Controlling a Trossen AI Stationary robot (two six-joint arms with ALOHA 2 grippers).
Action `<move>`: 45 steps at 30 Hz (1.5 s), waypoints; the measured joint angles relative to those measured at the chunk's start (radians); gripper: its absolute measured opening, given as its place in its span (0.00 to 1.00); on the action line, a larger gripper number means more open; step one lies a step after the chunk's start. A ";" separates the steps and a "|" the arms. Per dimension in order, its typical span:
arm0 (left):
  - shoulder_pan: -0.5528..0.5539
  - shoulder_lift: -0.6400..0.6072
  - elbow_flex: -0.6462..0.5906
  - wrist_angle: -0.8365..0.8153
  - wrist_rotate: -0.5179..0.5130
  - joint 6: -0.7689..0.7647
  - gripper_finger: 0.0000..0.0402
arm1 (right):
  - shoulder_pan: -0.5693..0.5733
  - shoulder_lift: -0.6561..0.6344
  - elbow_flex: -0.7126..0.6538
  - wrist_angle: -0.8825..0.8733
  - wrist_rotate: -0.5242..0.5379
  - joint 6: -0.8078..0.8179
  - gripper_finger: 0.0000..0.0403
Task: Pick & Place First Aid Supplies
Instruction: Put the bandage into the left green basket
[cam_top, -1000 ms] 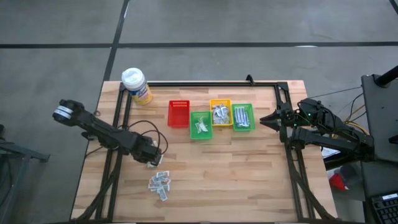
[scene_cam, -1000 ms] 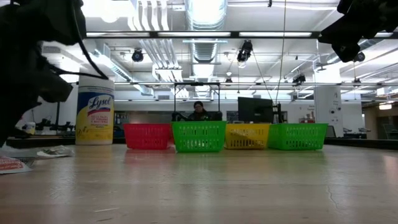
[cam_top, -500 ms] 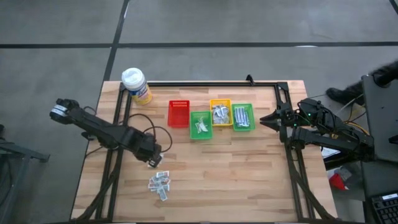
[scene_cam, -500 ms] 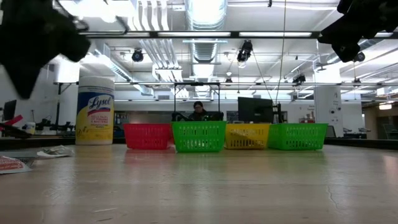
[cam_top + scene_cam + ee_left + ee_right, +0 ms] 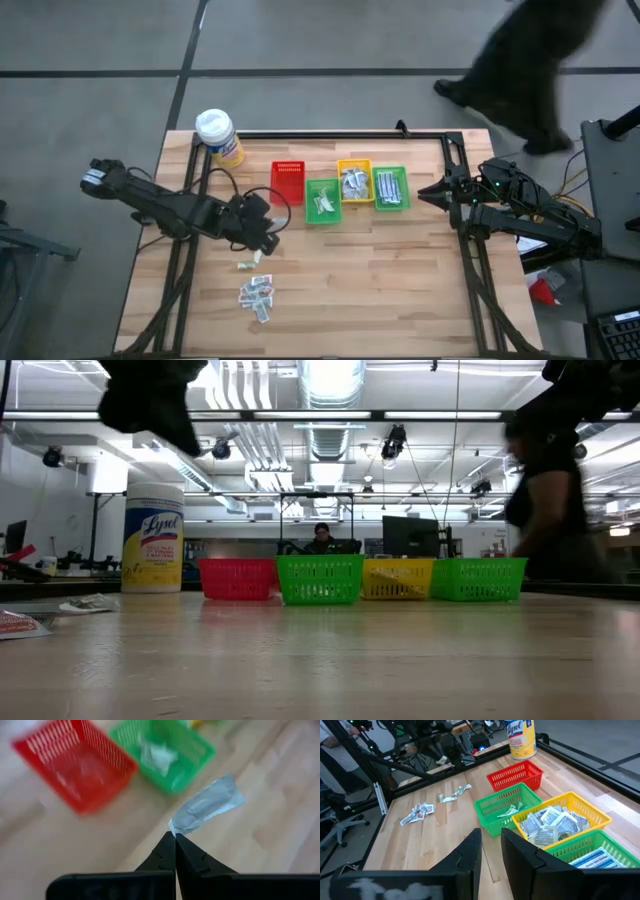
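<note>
My left gripper (image 5: 272, 232) hangs above the table between a pile of first aid supplies (image 5: 257, 297) and the bins, shut on a silvery crinkly packet (image 5: 207, 802). A few loose packets lie on the wood below it. A red bin (image 5: 287, 182), a green bin (image 5: 322, 200) with pale sachets, a yellow bin (image 5: 354, 182) with silvery packets and a second green bin (image 5: 390, 188) with striped strips stand in a row. My right gripper (image 5: 490, 850) waits open at the right edge, above the table, with nothing between its fingers. My left gripper pinches the silvery packet by one corner (image 5: 172, 827) between the tips of its two fingers. The fingers slant down toward the red and green bins. The packet sticks out beyond the fingertips, lifted clear of the table.
A yellow wipes bottle (image 5: 218, 135) with a white cap stands at the far left corner. A black frame (image 5: 330, 134) runs along the far edge and both sides. A person (image 5: 530, 70) walks past beyond the far right corner. Bare wood lies on the near right.
My left gripper has risen from the table near the pile and gone toward the bins, rolling its wrist, with the silvery packet lifted clear. A few packets stayed on the wood where the gripper was. A person has come into view beyond the far right.
</note>
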 joint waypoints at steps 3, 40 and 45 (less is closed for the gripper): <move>0.029 0.013 0.004 0.067 -0.060 0.078 0.00 | 0.000 0.000 0.000 0.000 0.000 0.000 0.19; 0.458 0.757 0.660 -0.019 0.185 1.246 0.00 | 0.000 0.000 0.000 -0.001 0.000 0.004 0.22; 0.486 0.805 0.661 -0.045 0.231 1.301 0.00 | 0.000 0.000 0.000 -0.001 0.000 0.004 0.20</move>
